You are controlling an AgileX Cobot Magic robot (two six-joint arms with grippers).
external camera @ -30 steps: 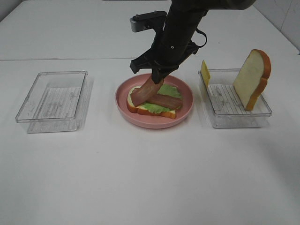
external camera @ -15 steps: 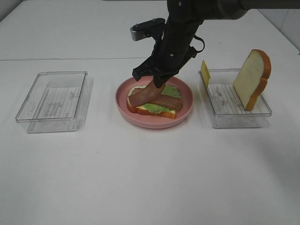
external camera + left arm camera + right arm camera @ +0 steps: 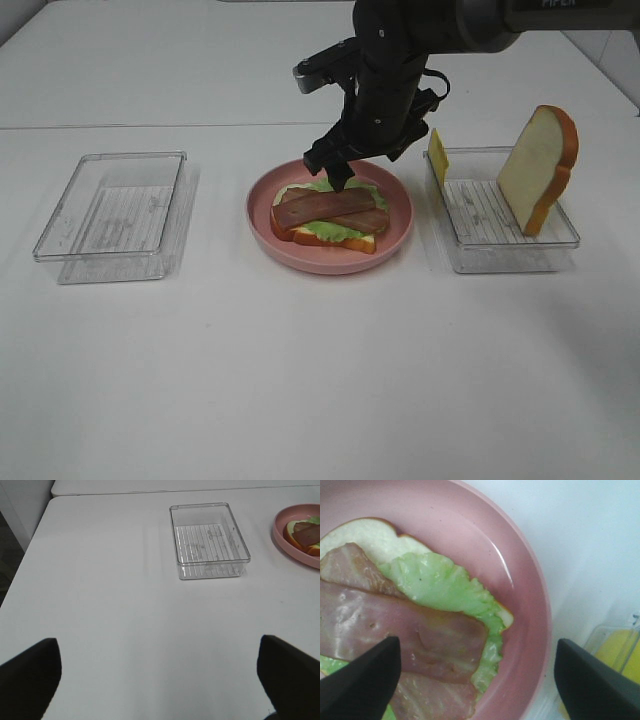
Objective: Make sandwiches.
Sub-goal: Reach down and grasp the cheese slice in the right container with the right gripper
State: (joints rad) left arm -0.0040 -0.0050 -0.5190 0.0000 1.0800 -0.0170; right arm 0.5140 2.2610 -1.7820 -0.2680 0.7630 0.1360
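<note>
Open-faced sandwich [image 3: 328,218] at the middle of the table [image 3: 300,380], on a pink plate [image 3: 330,266]. On top, two bacon strips [image 3: 328,205], crossed and lying flat. Under them lettuce [image 3: 335,232]. At the bottom a bread slice [image 3: 358,245], mostly covered, only white margin and brown crust showing.

Far rim of the plate hidden behind the right gripper [image 3: 332,172]. Poised over the sandwich's far edge, fingers spread wide, nothing between them. Contact with the lettuce hard to judge from above. In the right wrist view, nearest bacon blurred and cut off by the frame.

Just right of the plate: right tray [image 3: 505,258], clear plastic. Inside, second bread slice [image 3: 540,165] up on edge, leaning toward the far right corner. Cheese slice [image 3: 437,155] on edge against the wall nearest the plate, lower part seen only through the plastic. Well off to the other side: left tray [image 3: 110,205], same kind.

Left gripper [image 3: 160,680] out of sight in the high view. From its own wrist camera, only two dark fingertips, set wide apart over bare table, holding nothing.

White lettering [image 3: 548,3] on the arm [image 3: 480,15] at the top edge, sliced by the frame; seems to read "PIPER".
</note>
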